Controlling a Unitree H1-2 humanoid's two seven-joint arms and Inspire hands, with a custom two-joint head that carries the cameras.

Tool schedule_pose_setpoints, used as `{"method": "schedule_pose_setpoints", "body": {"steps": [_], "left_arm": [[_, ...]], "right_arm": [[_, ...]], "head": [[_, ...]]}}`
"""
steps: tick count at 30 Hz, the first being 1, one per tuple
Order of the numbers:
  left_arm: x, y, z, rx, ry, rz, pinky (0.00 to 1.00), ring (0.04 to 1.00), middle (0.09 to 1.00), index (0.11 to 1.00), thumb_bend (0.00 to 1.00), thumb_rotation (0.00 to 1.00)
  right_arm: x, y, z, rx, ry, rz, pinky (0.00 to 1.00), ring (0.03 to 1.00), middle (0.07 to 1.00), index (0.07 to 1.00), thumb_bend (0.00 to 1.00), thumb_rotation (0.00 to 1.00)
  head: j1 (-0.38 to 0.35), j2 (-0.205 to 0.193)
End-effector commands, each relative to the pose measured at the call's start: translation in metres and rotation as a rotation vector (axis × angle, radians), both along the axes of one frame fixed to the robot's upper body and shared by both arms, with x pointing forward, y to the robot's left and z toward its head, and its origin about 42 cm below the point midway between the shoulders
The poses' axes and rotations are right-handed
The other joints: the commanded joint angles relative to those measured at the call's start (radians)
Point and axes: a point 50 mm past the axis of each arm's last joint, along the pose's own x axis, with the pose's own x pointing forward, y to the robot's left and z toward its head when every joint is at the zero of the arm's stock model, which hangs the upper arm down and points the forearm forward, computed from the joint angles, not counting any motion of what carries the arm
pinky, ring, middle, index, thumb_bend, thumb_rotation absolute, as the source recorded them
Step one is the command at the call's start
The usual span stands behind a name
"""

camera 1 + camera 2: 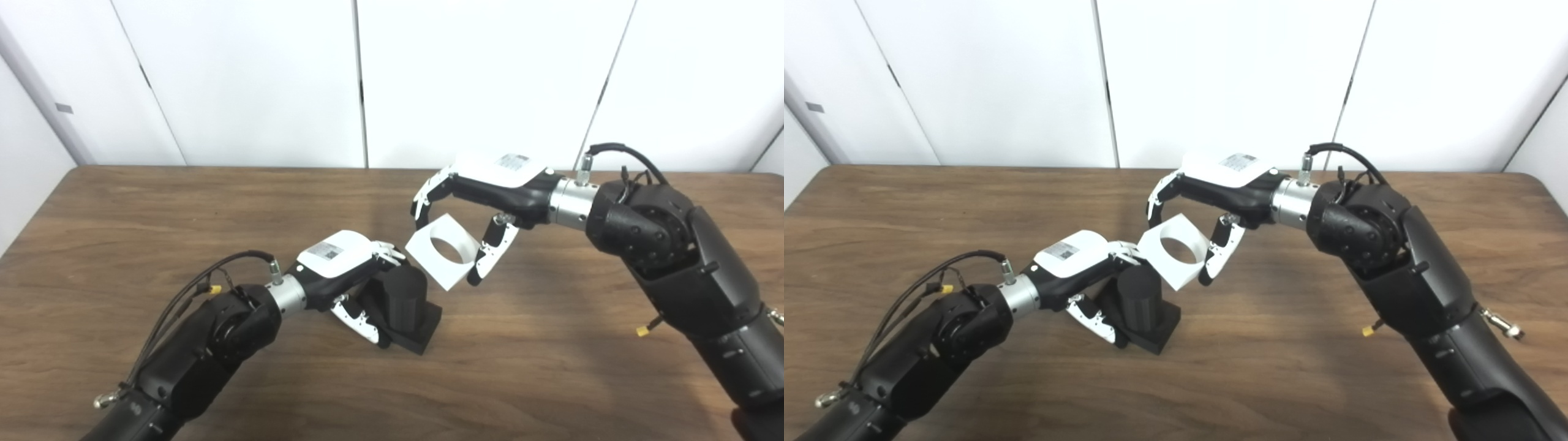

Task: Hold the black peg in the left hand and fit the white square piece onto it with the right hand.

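Note:
The black peg (404, 303) is a thick cylinder on a square black base, tilted, near the middle of the wooden table (551, 380). My left hand (352, 275) is shut on it, fingers over its top and thumb at its lower side. The white square piece (444, 250) has a round hole through it. My right hand (484, 202) is shut on it, fingers at its upper left edge and thumb at its right edge. The piece hangs in the air just up and right of the peg's top, its lower left corner close to my left hand's fingers (1127, 250).
White wall panels (478, 73) stand behind the table's far edge. Both forearms (1396, 257) reach in over the table from the bottom corners. Bare wood lies to the far left and far right.

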Motion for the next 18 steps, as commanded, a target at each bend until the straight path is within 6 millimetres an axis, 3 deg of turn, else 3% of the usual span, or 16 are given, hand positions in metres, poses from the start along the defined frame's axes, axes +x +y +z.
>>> {"method": "schedule_pose_setpoints", "body": {"steps": [1,18], "left_arm": [[-0.011,0.003,-0.03,0.139,0.115,0.014,0.72,0.886,0.832,0.49,0.52,0.07],[-0.012,0.0,-0.029,0.135,0.118,0.014,0.73,0.885,0.829,0.489,0.52,0.07]], "right_arm": [[0.002,0.008,0.028,0.021,-0.077,0.031,0.83,0.786,0.737,0.477,0.52,0.13],[0.001,0.024,0.012,0.032,-0.04,0.062,0.83,0.791,0.744,0.478,0.52,0.13]], "head": [[0.0,0.0],[0.002,0.01]]}}
